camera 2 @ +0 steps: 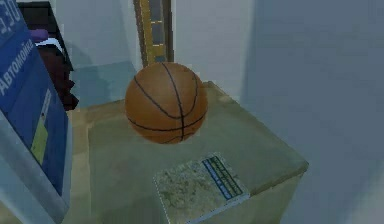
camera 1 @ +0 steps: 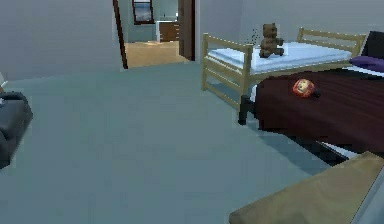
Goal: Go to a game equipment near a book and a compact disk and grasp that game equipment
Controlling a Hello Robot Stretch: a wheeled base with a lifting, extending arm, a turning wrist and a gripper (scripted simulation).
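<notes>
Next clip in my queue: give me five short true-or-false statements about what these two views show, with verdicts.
1. The basketball is orange with dark seams. True.
2. A flat speckled item lies on the tan tabletop, lower in the arm side view than the ball. True.
3. The teddy bear sits on the floor. False: it sits on the light wooden bed.
4. The dark red bed has nothing on it. False: a red round object lies on it.
5. The doorway at the back of the forward view is blocked by a shut door. False: it stands open onto a lit room.
</notes>
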